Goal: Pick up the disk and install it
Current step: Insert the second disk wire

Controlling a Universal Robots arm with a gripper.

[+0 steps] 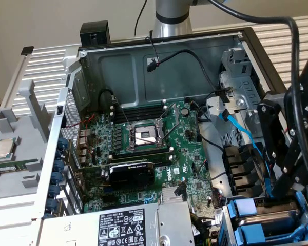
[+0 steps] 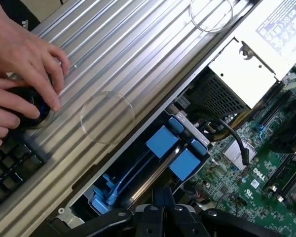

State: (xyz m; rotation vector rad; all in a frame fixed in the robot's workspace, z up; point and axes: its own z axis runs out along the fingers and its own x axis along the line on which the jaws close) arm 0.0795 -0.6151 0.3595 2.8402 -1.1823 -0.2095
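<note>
The disk (image 1: 245, 209) shows mostly as its blue plastic carrier, lying in the drive bay at the case's near corner on the exterior view's right. In the wrist view the disk (image 2: 163, 141) appears as two blue tabs with a grey metal strip between them. My black gripper (image 1: 276, 193) hangs directly over that bay, fingers shut and pointing down beside the blue parts. Seen from the wrist, the gripper (image 2: 160, 196) ends just short of the blue tabs. Whether the tips touch or pinch the carrier is hidden.
The open case holds the motherboard (image 1: 159, 154), a graphics card (image 1: 131, 173), a blue cable (image 1: 241, 130) and the labelled silver power supply (image 1: 128, 225). A loose processor chip (image 1: 3, 148) lies on the exterior view's left. A person's hand (image 2: 24, 64) rests beside a keyboard (image 2: 7, 173).
</note>
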